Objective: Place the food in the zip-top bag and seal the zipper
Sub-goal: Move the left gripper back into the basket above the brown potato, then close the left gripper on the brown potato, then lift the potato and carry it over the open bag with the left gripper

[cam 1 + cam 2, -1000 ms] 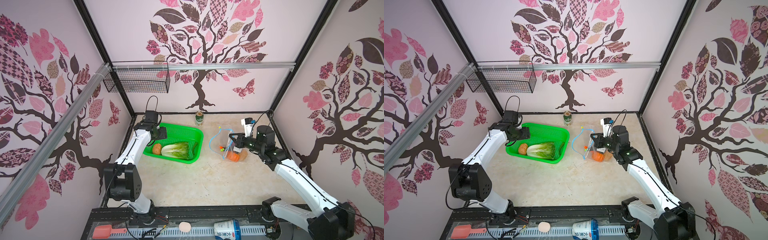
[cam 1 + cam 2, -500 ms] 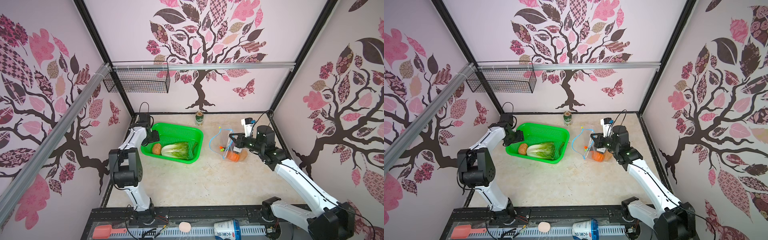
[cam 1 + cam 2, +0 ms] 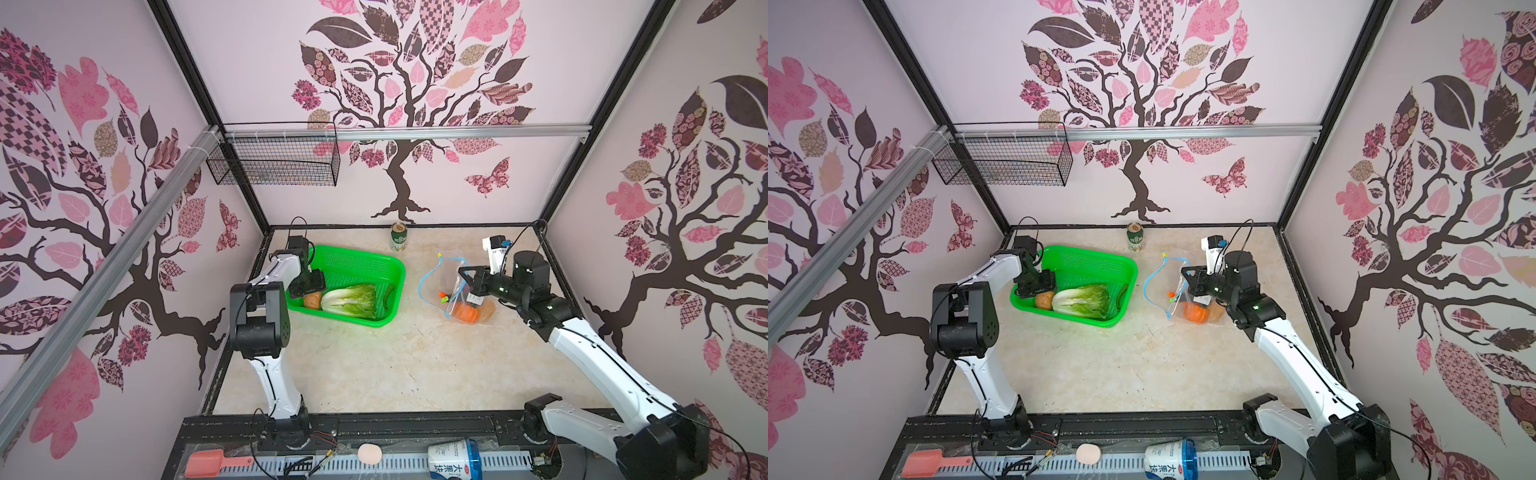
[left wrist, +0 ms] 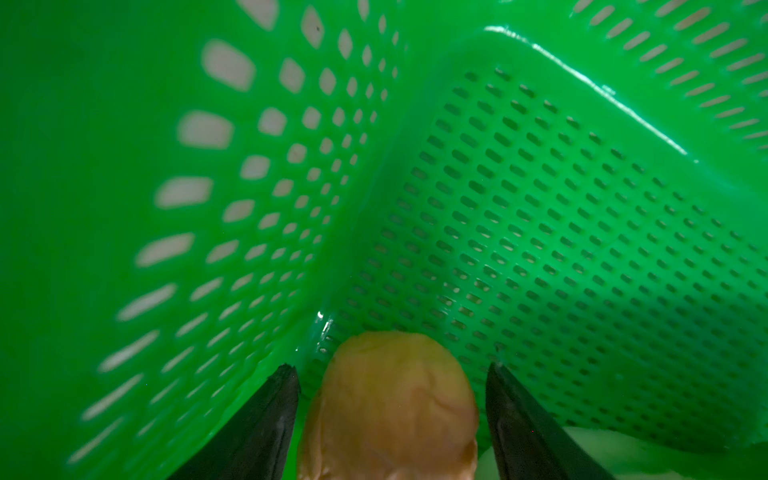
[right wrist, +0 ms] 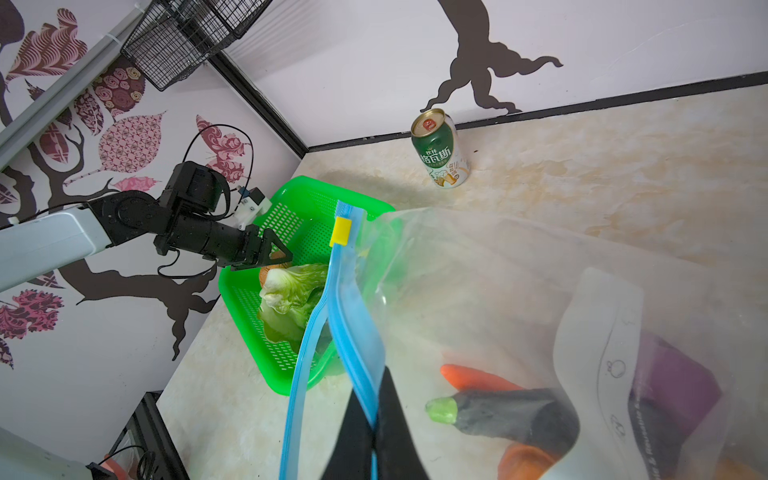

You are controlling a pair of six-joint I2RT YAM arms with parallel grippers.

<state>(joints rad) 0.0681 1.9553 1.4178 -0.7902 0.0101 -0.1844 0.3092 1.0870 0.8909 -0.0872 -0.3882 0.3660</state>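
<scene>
The left arm is rising from its base at the front edge of the tabletop, folding at a raised elbow and sending its white forearm toward the back. Its wrist is bending down, and in both top views the left end effector is pointing downward. In the left wrist view its jaws are standing open, with the dark fingers flanking a potato without touching it.

The right arm is stretching diagonally from its base toward the back. The right end effector is pointing toward the middle, its jaws pinching a zipper.
</scene>
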